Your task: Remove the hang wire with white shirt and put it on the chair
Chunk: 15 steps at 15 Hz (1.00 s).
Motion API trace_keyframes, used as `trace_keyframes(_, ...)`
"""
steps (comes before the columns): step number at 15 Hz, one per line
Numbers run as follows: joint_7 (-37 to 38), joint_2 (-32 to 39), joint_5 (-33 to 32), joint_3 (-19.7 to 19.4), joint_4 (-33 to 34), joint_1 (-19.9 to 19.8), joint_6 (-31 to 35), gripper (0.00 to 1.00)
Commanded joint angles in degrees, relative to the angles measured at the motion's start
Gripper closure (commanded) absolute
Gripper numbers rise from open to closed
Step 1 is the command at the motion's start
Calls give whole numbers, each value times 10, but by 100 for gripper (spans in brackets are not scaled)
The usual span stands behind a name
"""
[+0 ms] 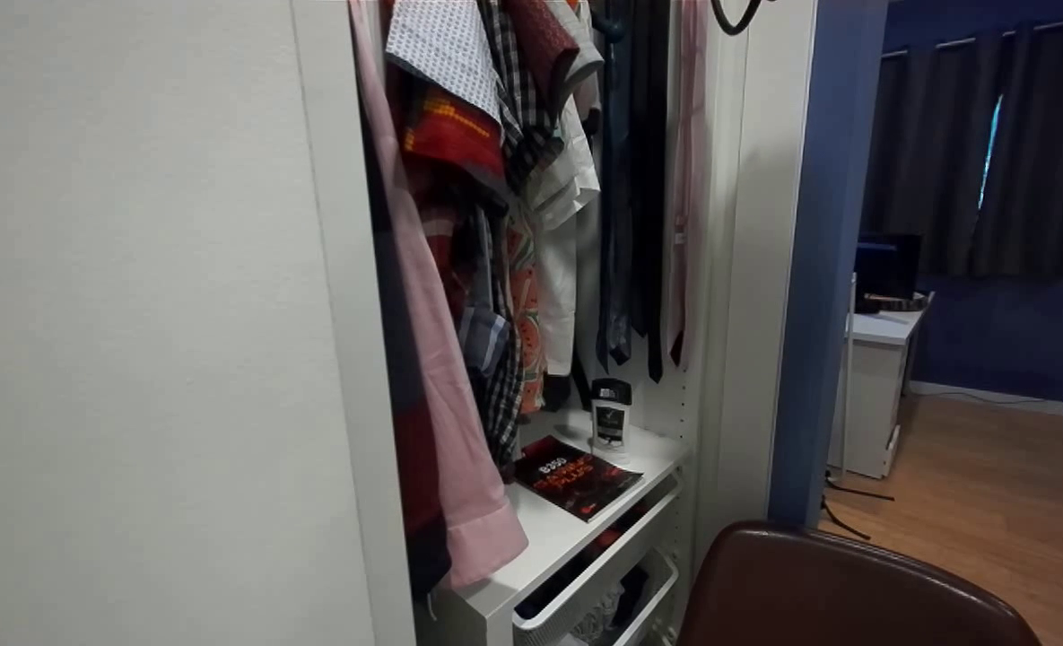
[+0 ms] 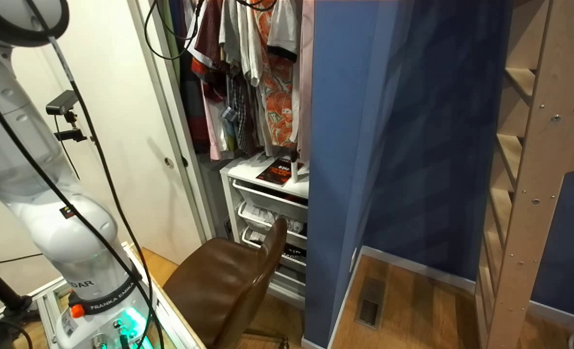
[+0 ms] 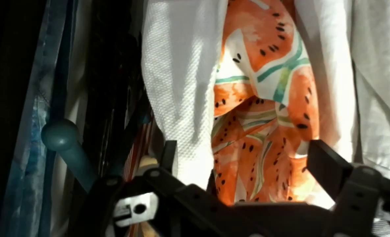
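Observation:
The white shirt shows as a white sleeve with a dark cuff among the hanging clothes in an exterior view. In the wrist view white textured cloth, apparently this shirt, hangs beside an orange watermelon-print shirt. My gripper is open around the watermelon print and the lower part of the white cloth; contact cannot be told. It is out of both exterior views. The hang wire is not clearly seen; a small tan piece behind the left finger cannot be identified. The dark brown chair also shows with a bare seat.
Other garments, including a pink one, and ties hang close by. A teal rounded hook is left of the gripper. A shelf holds a booklet and a deodorant stick. A blue wall edge borders the closet.

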Motion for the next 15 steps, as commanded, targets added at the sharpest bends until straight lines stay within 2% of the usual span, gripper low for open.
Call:
trace_keyframes(1, 35, 34, -42, -6, 39, -16, 44, 0)
trace_keyframes(4, 31, 67, -49, -11, 81, -21, 68, 0)
trace_keyframes(9, 10, 117, -12, -2, 147, -13, 43, 0)
trace_keyframes(13, 11, 157, -15, 3, 189, -9, 49, 0)
trace_keyframes(14, 10, 164, -15, 5, 195, -10, 54, 1)
trace_keyframes(15, 11, 173, -16, 6, 204, -10, 55, 7)
